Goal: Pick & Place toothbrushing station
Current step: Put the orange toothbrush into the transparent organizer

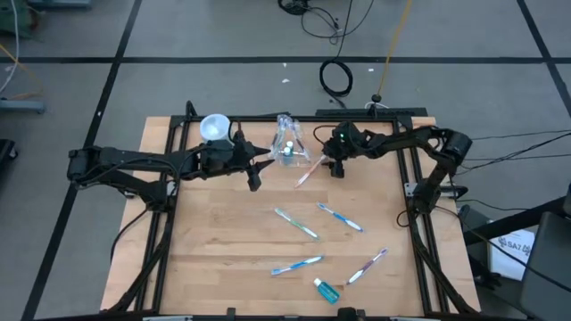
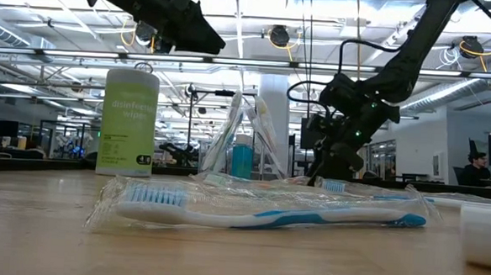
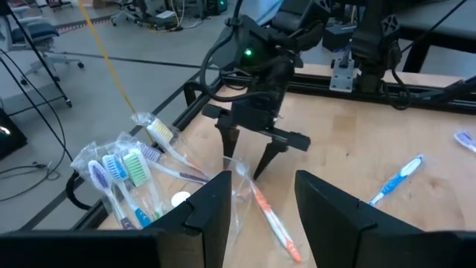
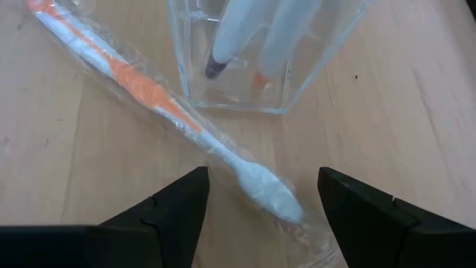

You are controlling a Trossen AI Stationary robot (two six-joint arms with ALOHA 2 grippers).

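A clear plastic cup [image 1: 287, 143] stands at the table's far middle with several wrapped toothbrushes [image 3: 123, 175] upright in it. An orange-and-white wrapped toothbrush [image 1: 308, 171] lies flat on the table just right of the cup; it also shows in the right wrist view [image 4: 149, 97]. My right gripper [image 1: 335, 166] hovers open above its white head end [image 4: 260, 186], with a finger on either side and touching nothing. My left gripper [image 1: 257, 174] is open and empty, left of the cup and high above the table.
A green canister with a pale blue lid [image 1: 214, 127] stands left of the cup. Several wrapped toothbrushes lie on the near half of the table [image 1: 296, 223] [image 1: 339, 217] [image 1: 296, 265]. A blue white-capped tube [image 1: 326, 290] lies near the front edge.
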